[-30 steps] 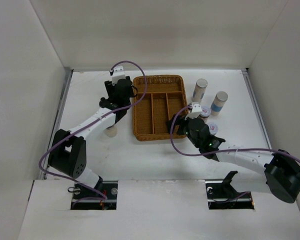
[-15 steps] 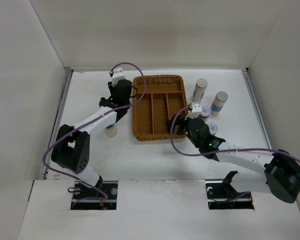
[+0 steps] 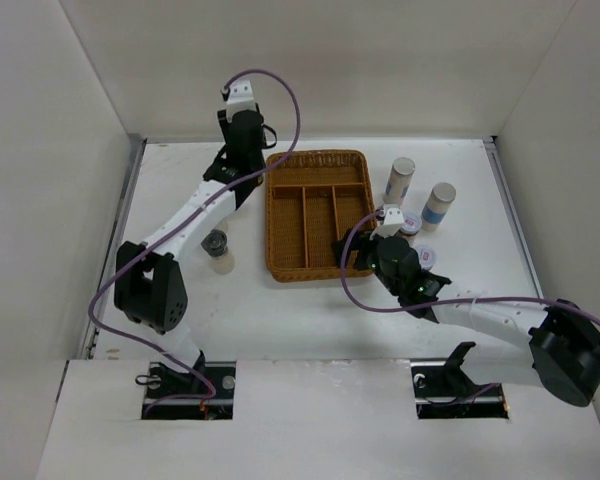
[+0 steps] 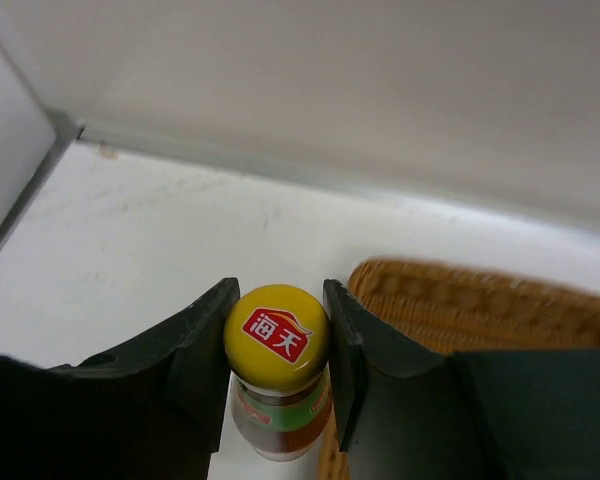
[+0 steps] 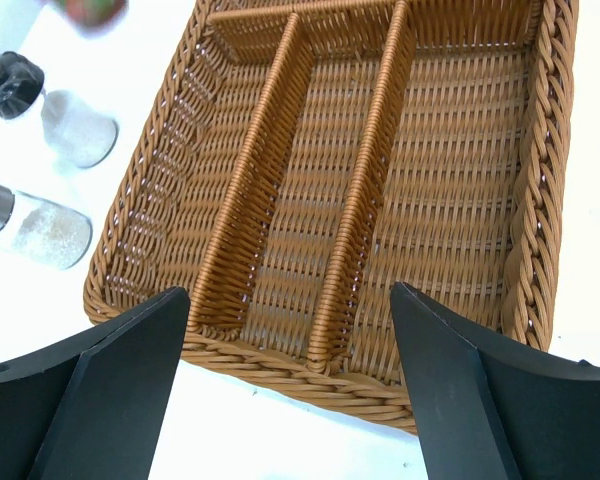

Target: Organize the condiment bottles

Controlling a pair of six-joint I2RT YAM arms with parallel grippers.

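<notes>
We see white table [image 3: 170, 170] under left claw [image 4: 277, 300], white back wall [image 3: 310, 60] beyond claw, white side walls [image 3: 40, 150] flanking it; we note soft, even light.

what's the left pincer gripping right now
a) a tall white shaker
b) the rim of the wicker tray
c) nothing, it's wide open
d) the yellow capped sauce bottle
D: the left wrist view shows the left pincer closed on the yellow-capped sauce bottle, with one finger against each side of its cap.
</notes>
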